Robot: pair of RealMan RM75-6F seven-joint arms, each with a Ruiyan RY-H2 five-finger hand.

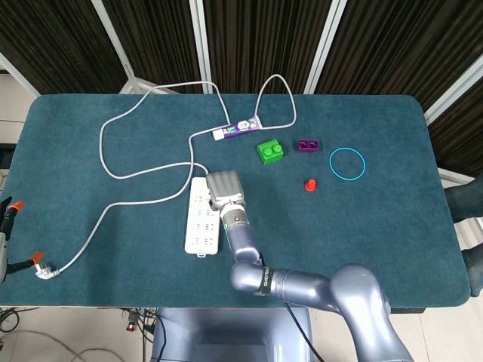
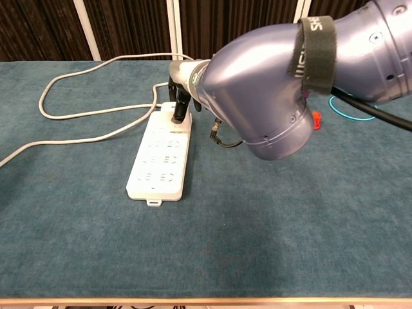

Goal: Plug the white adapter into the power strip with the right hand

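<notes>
White adapter, hidden beneath the right robot hand (image 2: 181, 103) over the far end of the power strip (image 1: 202, 219) on the desk (image 1: 392, 226), was presumably held though the grip could not be confirmed; misaligned prongs could jam or shove the strip.

The power strip (image 1: 201, 216) is laid lengthwise on the tabletop (image 1: 90, 166), left of centre. The right hand (image 1: 224, 189) is placed over its far end, fingers (image 2: 179, 109) reaching down onto the strip. Behind it a tube (image 1: 237, 129) is set; to the tube's right lie two blocks (image 1: 270, 151) (image 1: 307, 145), then a ring (image 1: 346, 163). A small knob (image 1: 309, 185) sits in front of the blocks. A cable (image 1: 113, 170) is looped across the left half.
</notes>
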